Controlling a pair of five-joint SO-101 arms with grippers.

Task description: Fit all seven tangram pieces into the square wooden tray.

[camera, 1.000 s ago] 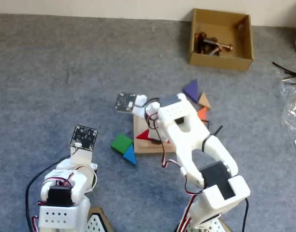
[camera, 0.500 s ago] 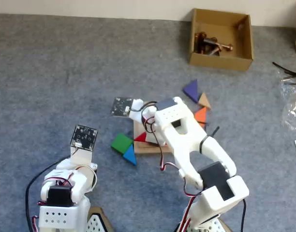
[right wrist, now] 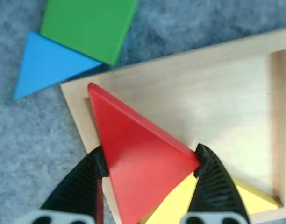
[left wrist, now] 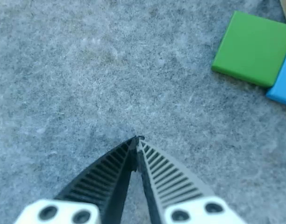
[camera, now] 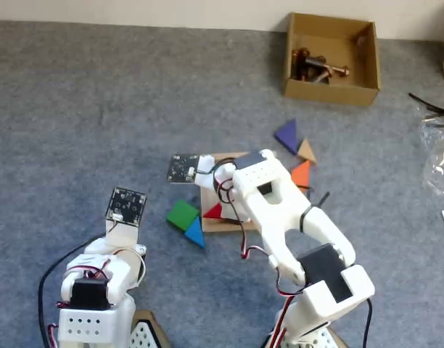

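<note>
Right gripper (right wrist: pixel 151 161) clamps the red triangle (right wrist: pixel 129 140) over the wooden tray (right wrist: pixel 203 93) corner, partly atop a yellow piece (right wrist: pixel 180 205), with bare tray floor beyond. Green square (right wrist: pixel 89 25) and blue triangle (right wrist: pixel 45 65) lie just outside that corner. Left gripper (left wrist: pixel 136 140), jaws together, sits farther out on carpet

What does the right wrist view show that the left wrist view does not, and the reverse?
The right wrist view adds the red triangle held in the right end effector, a yellow piece and the wooden tray's floor. The left wrist view adds the left end effector, shut. Both show the green square, the blue triangle and the grey carpet.
</note>
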